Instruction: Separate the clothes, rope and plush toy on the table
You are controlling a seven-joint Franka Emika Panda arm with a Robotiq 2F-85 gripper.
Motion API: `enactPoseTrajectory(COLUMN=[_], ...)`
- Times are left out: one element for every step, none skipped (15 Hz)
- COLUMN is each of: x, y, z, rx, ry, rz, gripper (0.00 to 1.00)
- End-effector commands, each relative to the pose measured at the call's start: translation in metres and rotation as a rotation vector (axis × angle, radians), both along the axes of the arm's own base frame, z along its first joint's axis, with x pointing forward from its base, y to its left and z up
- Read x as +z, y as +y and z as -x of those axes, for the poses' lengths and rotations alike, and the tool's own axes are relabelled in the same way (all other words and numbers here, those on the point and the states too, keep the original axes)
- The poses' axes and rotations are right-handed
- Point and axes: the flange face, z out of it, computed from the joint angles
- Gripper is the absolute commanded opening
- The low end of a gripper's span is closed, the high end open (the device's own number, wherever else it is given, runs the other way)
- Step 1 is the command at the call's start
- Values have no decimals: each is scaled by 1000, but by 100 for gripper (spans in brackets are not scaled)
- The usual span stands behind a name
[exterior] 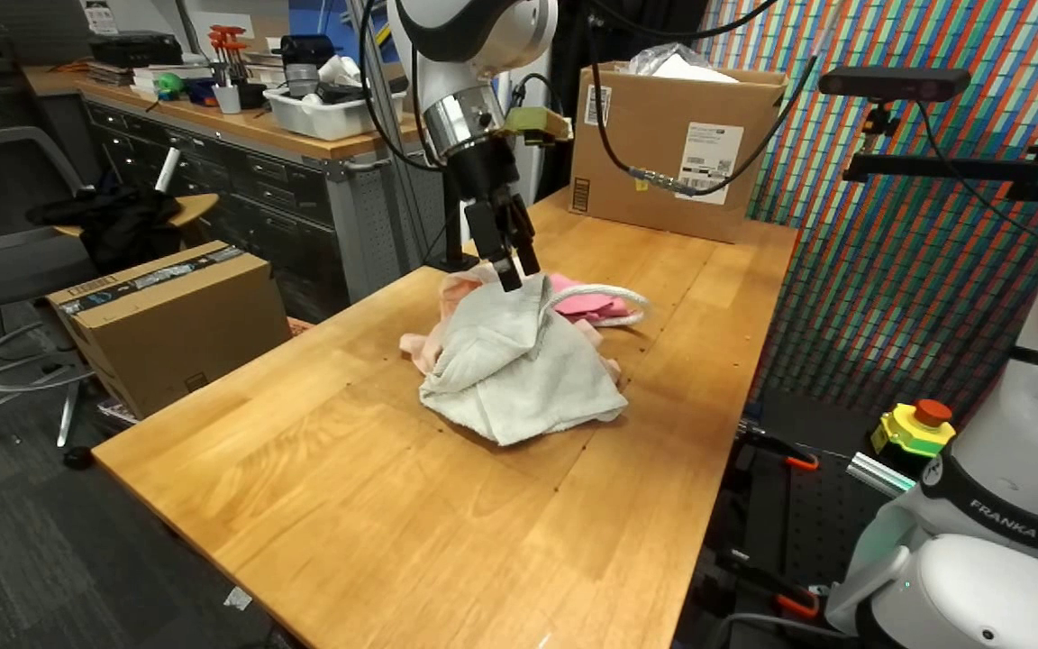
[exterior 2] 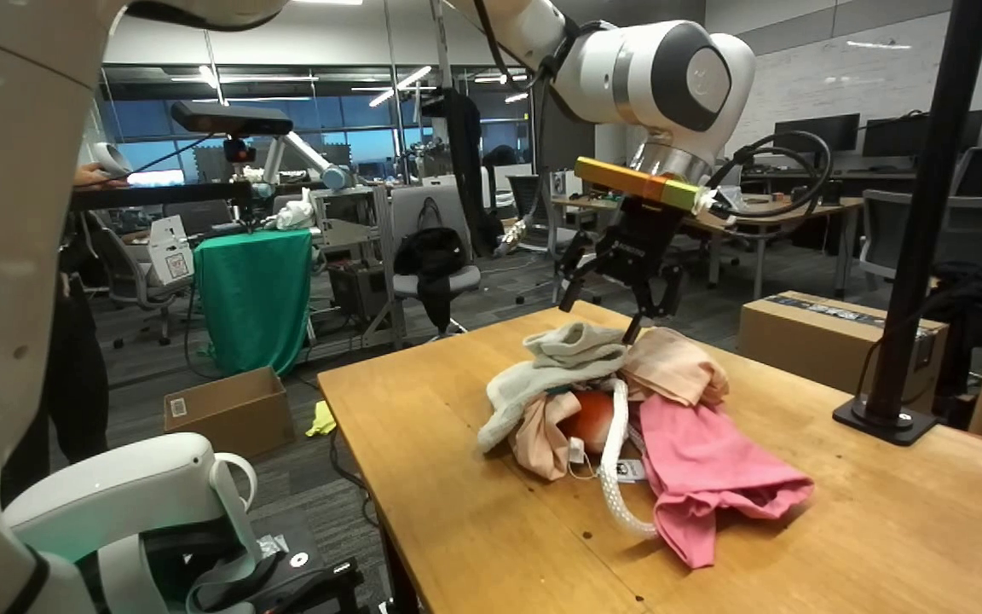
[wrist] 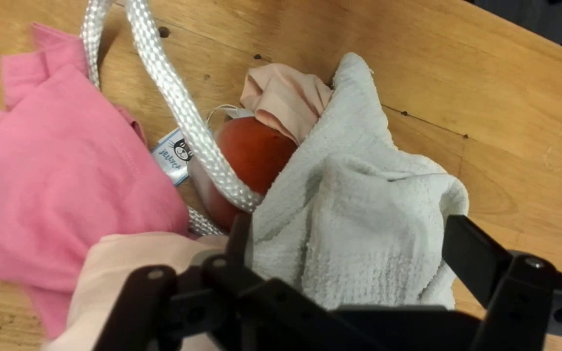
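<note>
A grey-white cloth (exterior: 528, 383) lies crumpled on top of the pile; it also shows in the wrist view (wrist: 373, 229). A peach cloth (exterior 2: 674, 367) sticks out beside and under it. A pink cloth (exterior 2: 717, 469) lies at one side. A white braided rope (wrist: 178, 97) loops over the red-orange plush toy (wrist: 261, 151), which is partly covered by the cloths and hidden in an exterior view (exterior: 609, 290) where the rope shows. My gripper (wrist: 349, 229) is open and empty, pointing down, its fingers either side of a grey-white fold; contact is unclear. It shows in both exterior views (exterior: 519, 272) (exterior 2: 599, 317).
The pile lies on a wooden table (exterior: 393, 505). A large cardboard box (exterior: 663, 162) stands at one end of the table. A black post (exterior 2: 896, 341) stands on a base at the table edge. A paper tag (wrist: 173, 156) lies by the plush toy.
</note>
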Motion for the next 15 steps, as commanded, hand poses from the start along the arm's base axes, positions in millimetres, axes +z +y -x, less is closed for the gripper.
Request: enactPoseTrajectory(x=[-3,-6,-10,-14,-17,-20,-22,-24,-24,-25,-25,-23,-22,-21,-19], y=[-2,-2,-2,-2,-1,-2,-2,-2,-2,-2,-2,-2,-2,-2,-3], z=[-9,-10,-11,-11,-12,-12,-12,-13,-13,-14,-14,-14,-14,-15,-15], rx=[-6,-7,-9,-11,-12,-13,-14,-12,-13,-13,-11,-10,-10,-9,-8], ry=[27,31,37,42,49,55,60,62,64,63,63,61,60,57,52], rz=[-58,-66,-76,-81,-85,-86,-86,-84,-85,-81,-81,-81,-82,-82,-85], gripper=[100,100,100,100,100,100,100,98,74,74,70,62,53,45,37])
